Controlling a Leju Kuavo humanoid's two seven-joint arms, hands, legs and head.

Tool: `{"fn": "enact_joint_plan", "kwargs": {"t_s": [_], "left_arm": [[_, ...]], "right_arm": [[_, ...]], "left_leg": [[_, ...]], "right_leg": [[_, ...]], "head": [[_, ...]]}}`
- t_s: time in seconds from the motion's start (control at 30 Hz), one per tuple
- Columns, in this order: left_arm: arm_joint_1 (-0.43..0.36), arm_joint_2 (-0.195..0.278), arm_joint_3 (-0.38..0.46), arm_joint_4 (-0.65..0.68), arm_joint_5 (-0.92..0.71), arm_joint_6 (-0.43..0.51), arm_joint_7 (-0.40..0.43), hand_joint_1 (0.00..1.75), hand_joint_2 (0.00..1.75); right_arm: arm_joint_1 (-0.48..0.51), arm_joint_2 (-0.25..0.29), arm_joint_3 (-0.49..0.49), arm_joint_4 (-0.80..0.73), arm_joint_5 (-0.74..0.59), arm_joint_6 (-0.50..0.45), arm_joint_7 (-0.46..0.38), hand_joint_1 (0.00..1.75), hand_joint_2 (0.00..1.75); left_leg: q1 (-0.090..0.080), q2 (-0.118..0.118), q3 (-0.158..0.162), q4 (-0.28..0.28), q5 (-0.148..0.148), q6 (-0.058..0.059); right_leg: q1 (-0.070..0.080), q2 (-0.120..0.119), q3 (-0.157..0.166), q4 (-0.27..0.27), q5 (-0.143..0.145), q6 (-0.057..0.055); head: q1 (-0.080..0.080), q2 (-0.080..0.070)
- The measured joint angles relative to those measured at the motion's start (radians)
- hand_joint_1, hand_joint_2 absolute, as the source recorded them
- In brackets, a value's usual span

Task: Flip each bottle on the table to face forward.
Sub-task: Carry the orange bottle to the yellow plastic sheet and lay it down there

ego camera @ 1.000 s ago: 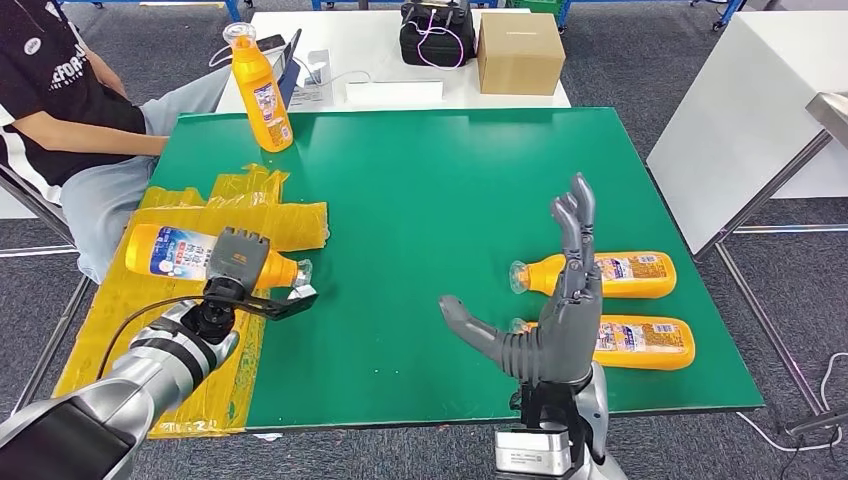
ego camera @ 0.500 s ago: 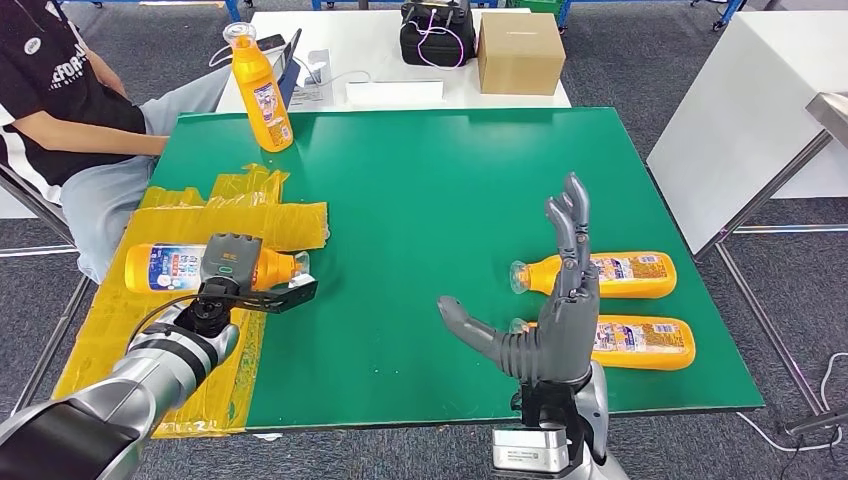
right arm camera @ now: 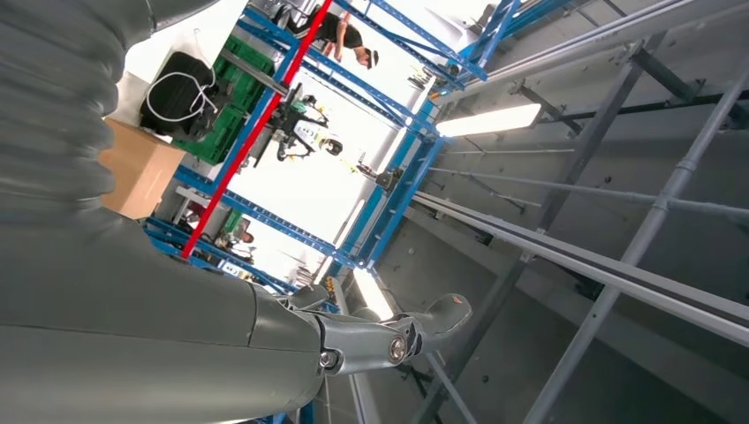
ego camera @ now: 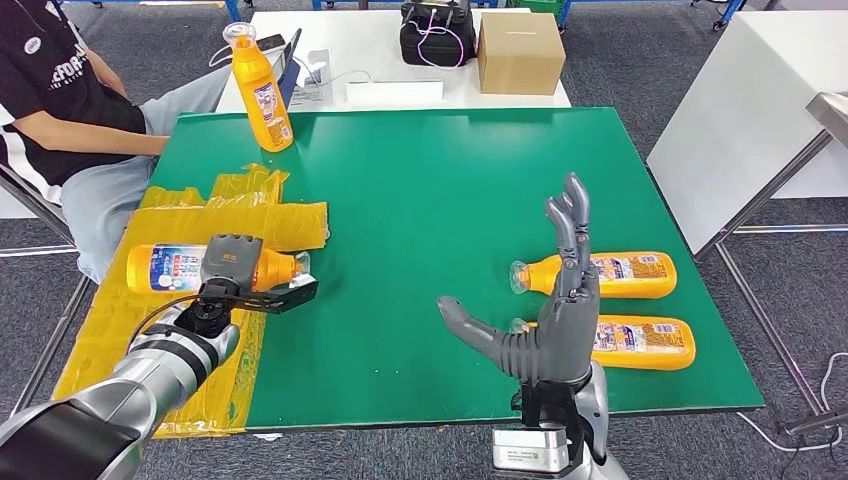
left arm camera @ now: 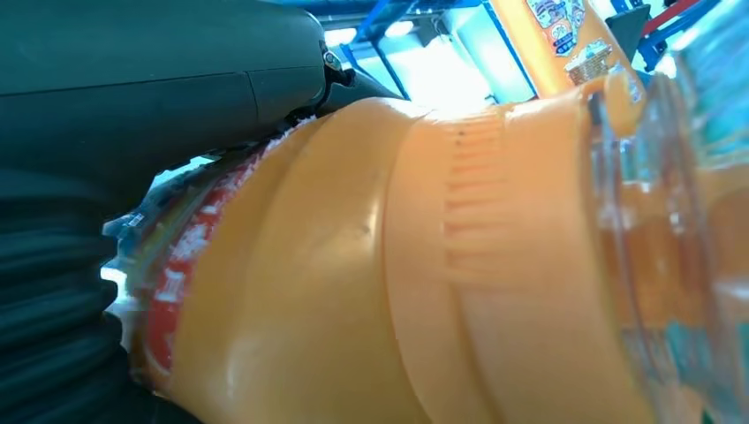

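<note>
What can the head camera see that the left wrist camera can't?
Head view alone: the green table, two bottles lying by the raised right hand, a box and a seated person. Left wrist view alone: the held bottle's ribbed orange neck and clear cap up close. Both: the left hand gripping that held bottle, plus the standing bottle.

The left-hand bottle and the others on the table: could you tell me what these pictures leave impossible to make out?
- Held bottle: the left hand covers its middle in the head view; the left wrist view is too close and blurred to read the label.
- Nearer lying bottle: its neck is hidden behind the right hand.
- Labels on the farther lying bottle and the upright bottle: too small to read.
</note>
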Motion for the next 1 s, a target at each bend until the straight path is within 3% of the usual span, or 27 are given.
{"fn": "enact_joint_plan", "kwargs": {"t_s": [0.17, 0.5, 1.0], "left_arm": [[0.011, -0.013, 0.085, 0.0, 0.092, 0.013, -0.068, 0.0, 1.75], [0.04, -0.02, 0.201, 0.003, 0.11, -0.036, -0.129, 0.0, 1.75], [0.049, -0.026, 0.296, 0.005, 0.097, -0.039, -0.157, 0.0, 1.75]], "right_arm": [[-0.002, 0.0, 0.001, 0.006, 0.001, 0.016, 0.002, 0.0, 1.75], [-0.046, -0.003, 0.023, 0.048, 0.053, 0.109, 0.05, 0.0, 1.75], [-0.081, -0.005, 0.04, 0.101, 0.076, 0.136, 0.07, 0.0, 1.75]], "left_leg": [[0.0, 0.0, 0.0, 0.0, 0.0, 0.0], [0.0, 0.0, 0.001, 0.0, 0.0, 0.0], [0.0, -0.001, 0.003, 0.0, 0.001, -0.001]], "right_leg": [[0.0, 0.0, 0.0, 0.0, 0.0, 0.0], [0.0, 0.0, 0.001, 0.0, 0.0, 0.0], [0.0, 0.0, 0.003, 0.0, 0.0, 0.0]], "head": [[0.0, 0.0], [0.0, 0.0], [0.0, 0.0]]}}
